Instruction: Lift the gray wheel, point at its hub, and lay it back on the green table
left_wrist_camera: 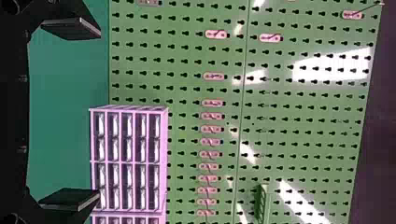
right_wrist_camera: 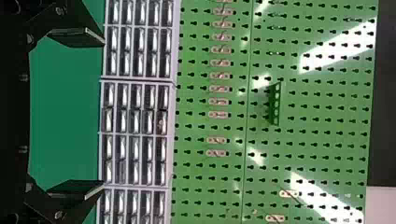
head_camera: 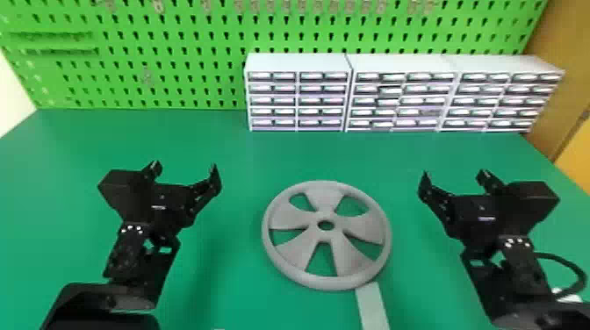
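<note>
Jointed black arms (head_camera: 131, 263) reach in nearest the camera; the left pincer (head_camera: 185, 172), two flat black fingers, is spread wide with nothing between them; the right pincer (head_camera: 455, 176) likewise gapes, empty; between the two, apart from both, a round gray five-spoked wheel (head_camera: 325, 209) lies on the green bench (head_camera: 232, 145); a pale flat strip (head_camera: 372, 307) meets its near rim; white drawer cabinets (head_camera: 298, 63) line the bench's back edge toward the right corner.

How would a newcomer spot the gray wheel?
On the green table, between the black left gripper and black right gripper, lies the round gray wheel. Five spokes and a central hole set it apart from the straight pale strip at its near edge.
</note>
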`<state>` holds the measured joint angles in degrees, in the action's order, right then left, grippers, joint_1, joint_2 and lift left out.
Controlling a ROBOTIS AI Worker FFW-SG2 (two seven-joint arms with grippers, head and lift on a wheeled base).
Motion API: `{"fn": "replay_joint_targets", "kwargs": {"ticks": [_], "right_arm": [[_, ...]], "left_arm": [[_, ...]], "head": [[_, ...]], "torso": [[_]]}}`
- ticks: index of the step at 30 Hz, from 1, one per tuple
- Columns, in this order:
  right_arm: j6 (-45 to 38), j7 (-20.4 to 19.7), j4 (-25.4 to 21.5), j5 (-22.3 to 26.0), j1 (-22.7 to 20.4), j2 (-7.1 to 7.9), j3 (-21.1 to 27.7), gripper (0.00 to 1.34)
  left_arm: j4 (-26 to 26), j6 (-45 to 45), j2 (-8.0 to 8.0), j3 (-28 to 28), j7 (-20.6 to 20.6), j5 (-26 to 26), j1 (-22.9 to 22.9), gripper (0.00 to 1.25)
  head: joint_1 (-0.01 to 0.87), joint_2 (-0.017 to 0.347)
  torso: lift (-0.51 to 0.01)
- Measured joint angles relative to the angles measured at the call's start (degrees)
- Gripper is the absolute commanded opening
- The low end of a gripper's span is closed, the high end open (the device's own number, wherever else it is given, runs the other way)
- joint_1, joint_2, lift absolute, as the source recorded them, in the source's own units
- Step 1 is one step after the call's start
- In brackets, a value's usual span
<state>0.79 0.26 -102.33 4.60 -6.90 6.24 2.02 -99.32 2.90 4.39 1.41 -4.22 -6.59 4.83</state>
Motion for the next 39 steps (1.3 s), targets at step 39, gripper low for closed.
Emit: {"fn": "replay_joint_targets", "kwargs": {"ticks": [39], "right_arm": [[0.0, 0.0, 0.0, 0.1, 0.3, 0.43, -0.6, 1.12]], "left_arm": [[0.0, 0.6, 0.00, 0.2, 0.0, 0.3, -0.9, 1.16]], "head": [[0.692, 0.048]], "torso": [[-0.093]]}}
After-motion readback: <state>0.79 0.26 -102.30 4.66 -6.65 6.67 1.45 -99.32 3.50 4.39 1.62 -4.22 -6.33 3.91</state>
